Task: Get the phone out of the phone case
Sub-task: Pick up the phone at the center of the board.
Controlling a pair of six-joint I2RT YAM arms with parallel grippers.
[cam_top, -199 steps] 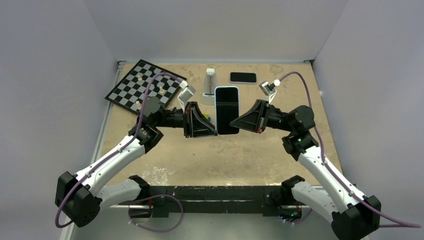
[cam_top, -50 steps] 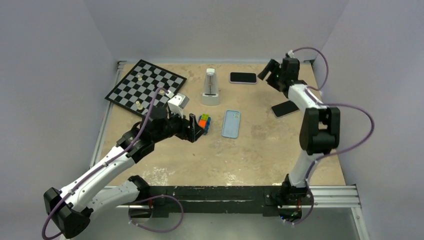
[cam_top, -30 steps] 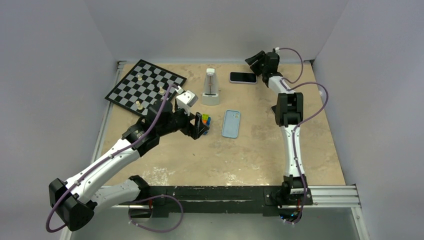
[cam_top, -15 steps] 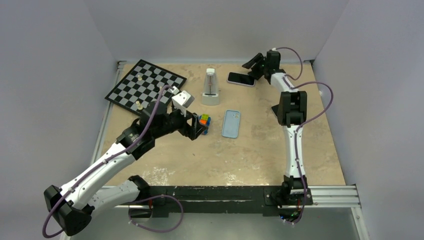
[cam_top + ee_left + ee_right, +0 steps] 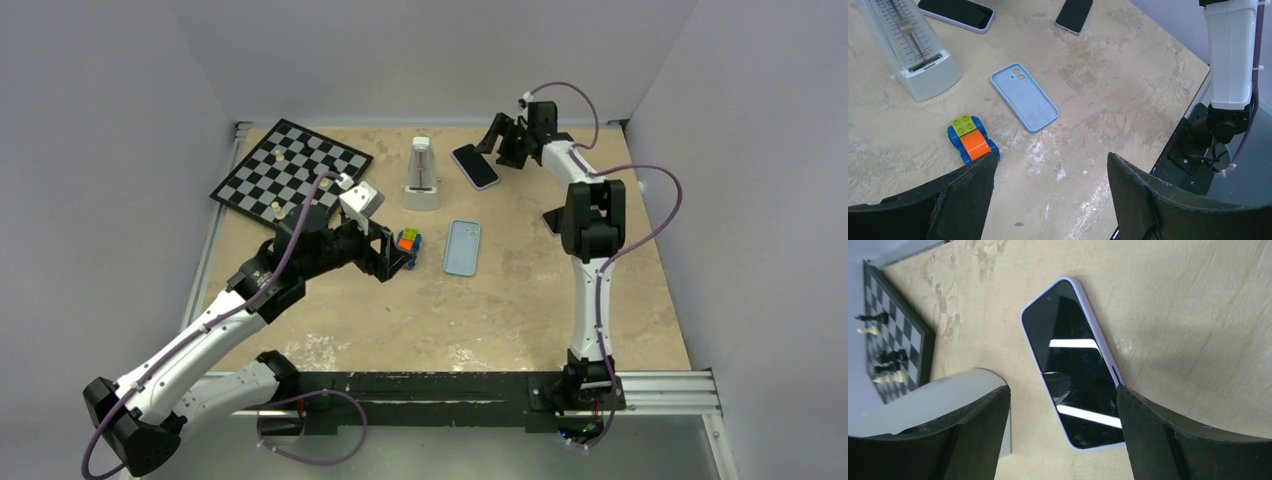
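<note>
No lettering is legible; the metronome's [image 5: 910, 47] scale marks are too small to read.

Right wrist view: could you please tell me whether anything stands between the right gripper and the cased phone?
Nothing visible does. The right gripper is open, and the cased phone lies on the table framed between its fingers. The metronome stands off to one side, apart from both.

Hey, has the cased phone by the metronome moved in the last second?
Yes. The cased phone has turned from crosswise to diagonal and shifted slightly toward the metronome.
</note>
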